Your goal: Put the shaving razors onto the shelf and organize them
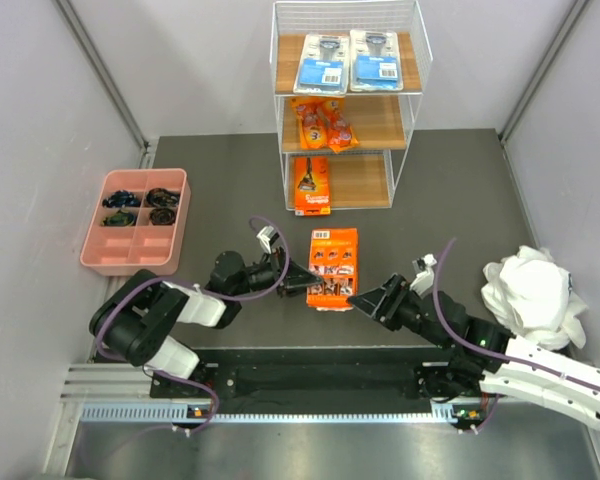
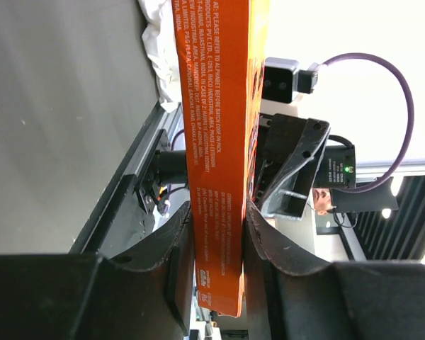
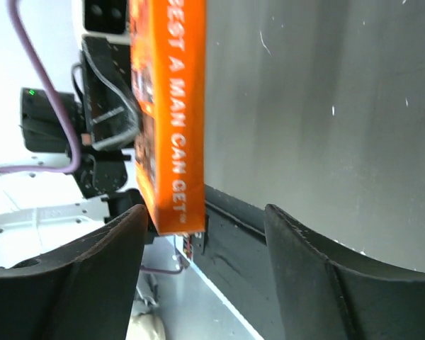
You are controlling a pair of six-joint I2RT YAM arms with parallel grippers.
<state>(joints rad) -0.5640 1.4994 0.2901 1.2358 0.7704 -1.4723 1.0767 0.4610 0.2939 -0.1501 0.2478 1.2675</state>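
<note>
Orange card (image 1: 332,268) pinched by one edge, short of the shelf (image 1: 365,180).
The left end effector (image 1: 310,283) is clenched on the card's left edge only, over the surface (image 1: 220,190). The right end effector (image 1: 365,298) stands released just beside its near right corner. So narrow a grip could let the card pivot, slip, or snag the shelf's wire frame.

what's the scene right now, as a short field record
shelf top board: two blue blister cards
middle board: two orange pouches
bottom board: orange-black box
off the shelf: orange card, between the two arms
left gripper: shut on the orange card's edge
right gripper: open, fingers either side of the card's other edge
</note>
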